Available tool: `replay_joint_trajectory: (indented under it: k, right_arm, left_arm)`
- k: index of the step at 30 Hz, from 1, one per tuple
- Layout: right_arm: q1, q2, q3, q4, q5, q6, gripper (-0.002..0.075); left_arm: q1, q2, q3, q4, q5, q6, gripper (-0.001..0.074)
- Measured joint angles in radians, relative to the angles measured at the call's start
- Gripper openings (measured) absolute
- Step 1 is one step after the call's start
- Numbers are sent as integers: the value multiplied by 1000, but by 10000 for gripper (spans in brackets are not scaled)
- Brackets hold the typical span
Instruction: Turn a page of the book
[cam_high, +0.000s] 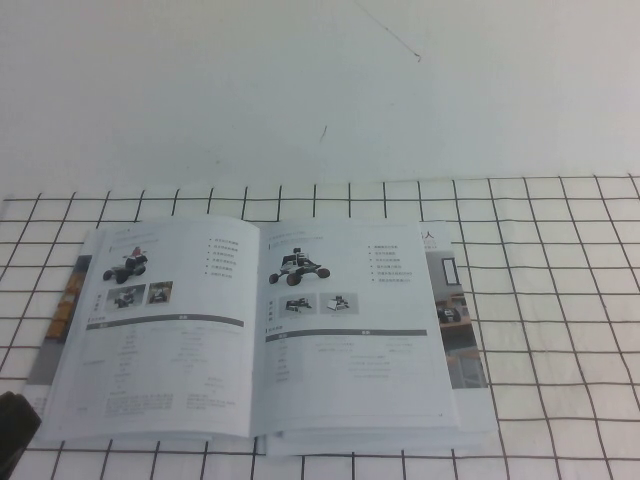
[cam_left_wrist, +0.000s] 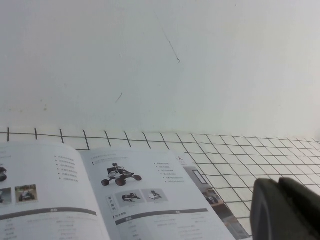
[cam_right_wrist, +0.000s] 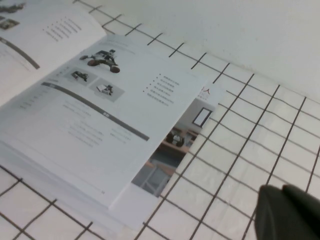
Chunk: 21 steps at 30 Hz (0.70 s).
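Note:
The book (cam_high: 160, 340) lies open and flat on the grid-lined table. Its right-hand page (cam_high: 350, 340) shows a dark wheeled rover above a grey-barred table; the left-hand page shows another small vehicle. The book also shows in the left wrist view (cam_left_wrist: 50, 200) and the right wrist view (cam_right_wrist: 30, 60), with the rover page in both (cam_left_wrist: 160, 210) (cam_right_wrist: 100, 120). My left gripper (cam_left_wrist: 280, 186) is shut and empty, off the book's right side in its own view; it shows as a dark shape (cam_high: 15, 432) at the book's near left corner. My right gripper (cam_right_wrist: 283, 190) is shut and empty, over bare table right of the book.
The white table (cam_high: 560, 300) carries a black grid; a plain white wall (cam_high: 320, 80) rises behind it. Colour photo strips of lower leaves stick out at the book's right edge (cam_high: 462, 330) and left edge (cam_high: 62, 310).

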Motion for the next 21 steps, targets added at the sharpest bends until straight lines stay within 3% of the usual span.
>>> replay_joint_trajectory:
  k: [8, 21]
  right_arm:
    - [-90, -229, 121, 29, 7, -85, 0]
    - [-460, -586, 392, 135, 17, -174, 0]
  left_arm:
    - [2, 0, 0, -1, 17, 0, -2]
    - [6, 0, 0, -1, 19, 0, -2]
